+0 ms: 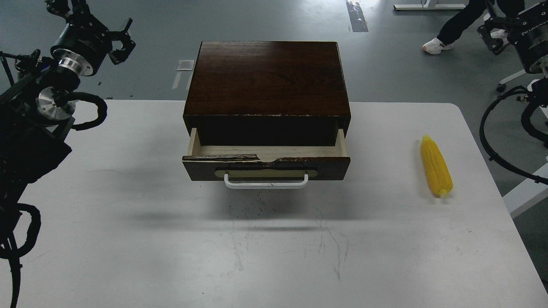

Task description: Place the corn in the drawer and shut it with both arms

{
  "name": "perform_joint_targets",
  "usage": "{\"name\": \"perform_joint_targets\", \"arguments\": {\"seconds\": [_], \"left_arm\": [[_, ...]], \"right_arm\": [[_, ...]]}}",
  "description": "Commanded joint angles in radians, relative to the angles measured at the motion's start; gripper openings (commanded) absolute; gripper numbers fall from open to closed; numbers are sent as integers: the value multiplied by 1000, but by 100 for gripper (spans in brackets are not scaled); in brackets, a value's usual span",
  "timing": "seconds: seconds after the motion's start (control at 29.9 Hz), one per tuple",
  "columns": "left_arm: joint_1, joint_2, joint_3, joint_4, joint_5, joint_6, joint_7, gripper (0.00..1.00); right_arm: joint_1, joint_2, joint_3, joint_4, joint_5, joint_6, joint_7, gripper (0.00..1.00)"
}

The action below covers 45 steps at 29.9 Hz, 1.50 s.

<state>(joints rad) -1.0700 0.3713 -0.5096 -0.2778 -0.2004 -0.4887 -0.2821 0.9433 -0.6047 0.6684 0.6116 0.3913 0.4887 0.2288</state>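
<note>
The yellow corn lies on the white table at the right, lengthwise, its tapered end pointing away from me. The dark brown cabinet stands at the middle back. Its drawer is pulled partly out, showing a strip of pale wood inside, a chipped top edge and a white bar handle. My left gripper hangs high at the far left, beyond the table's back edge, its prongs apart and holding nothing. My right gripper is raised at the far right, dark and partly cut off, well away from the corn.
Black cables loop down off the table's right side. A person's leg and white shoe stand on the grey floor behind the table at the right. A white desk corner sits beside the table's right edge.
</note>
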Motion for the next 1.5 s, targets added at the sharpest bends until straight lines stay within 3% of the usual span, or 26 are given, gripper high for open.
{"name": "perform_joint_targets", "arguments": {"seconds": [0.0, 0.57, 0.7, 0.97, 1.1, 1.17, 1.47], "left_arm": [[1, 3, 0, 0, 3, 0, 0, 98], [15, 5, -3, 0, -2, 0, -5, 98], [25, 5, -3, -8, 4, 0, -5, 98], [45, 5, 0, -9, 7, 0, -3, 98], [76, 5, 3, -11, 9, 0, -3, 98], [81, 5, 3, -11, 9, 0, -3, 98], [81, 23, -10, -11, 1, 0, -6, 98]], "right_arm": [[-1, 3, -1, 0, 0, 0, 1, 100], [31, -78, -47, 17, -84, -1, -12, 100], [161, -99, -159, 16, -242, -64, -12, 100], [417, -151, -489, 19, -414, -81, -20, 100], [531, -158, -712, 65, -500, -82, -112, 100], [549, -164, -762, 85, -518, -81, -129, 100], [620, -164, -879, 132, -1115, -72, -132, 100]]}}
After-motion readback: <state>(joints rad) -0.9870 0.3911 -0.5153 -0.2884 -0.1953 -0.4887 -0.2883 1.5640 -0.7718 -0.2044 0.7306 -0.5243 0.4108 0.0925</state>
